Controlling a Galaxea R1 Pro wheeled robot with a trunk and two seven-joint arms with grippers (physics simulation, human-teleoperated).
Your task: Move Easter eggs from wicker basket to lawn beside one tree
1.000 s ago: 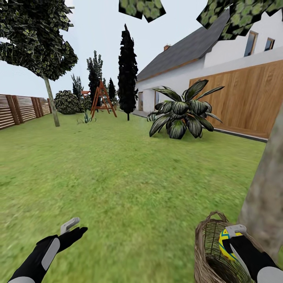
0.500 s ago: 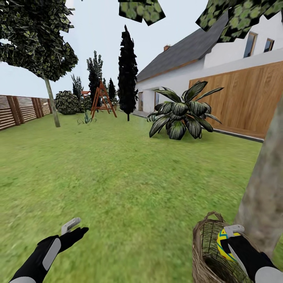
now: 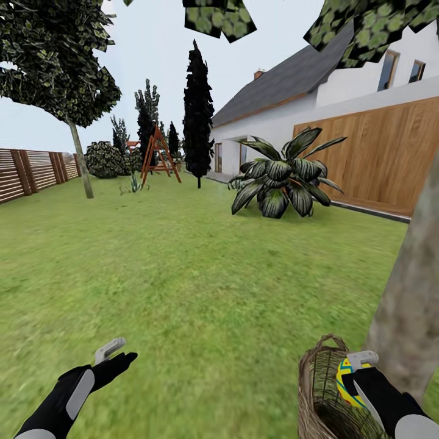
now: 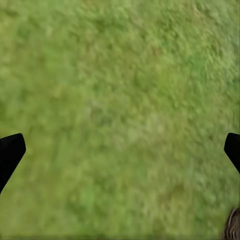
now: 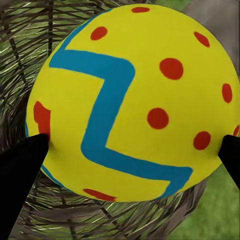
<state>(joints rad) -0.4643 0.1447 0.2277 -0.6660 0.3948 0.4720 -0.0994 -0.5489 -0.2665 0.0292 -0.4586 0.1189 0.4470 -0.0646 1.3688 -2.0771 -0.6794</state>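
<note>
My right gripper (image 3: 355, 373) is clamped on a yellow egg (image 5: 132, 97), which sits between both fingertips above the basket (image 3: 317, 390) at my 4 o'clock, just beside the tree trunk (image 3: 408, 311). My left gripper (image 3: 113, 355) hangs spread and empty over grass (image 4: 120, 100) at 7 o'clock.

Green lawn (image 3: 201, 274) bearing wicker basket (image 3: 317, 390) just beside thick tree trunk (image 3: 408, 317); broad-leaved shrub (image 3: 283, 177) farther off, seemingly on grass
</note>
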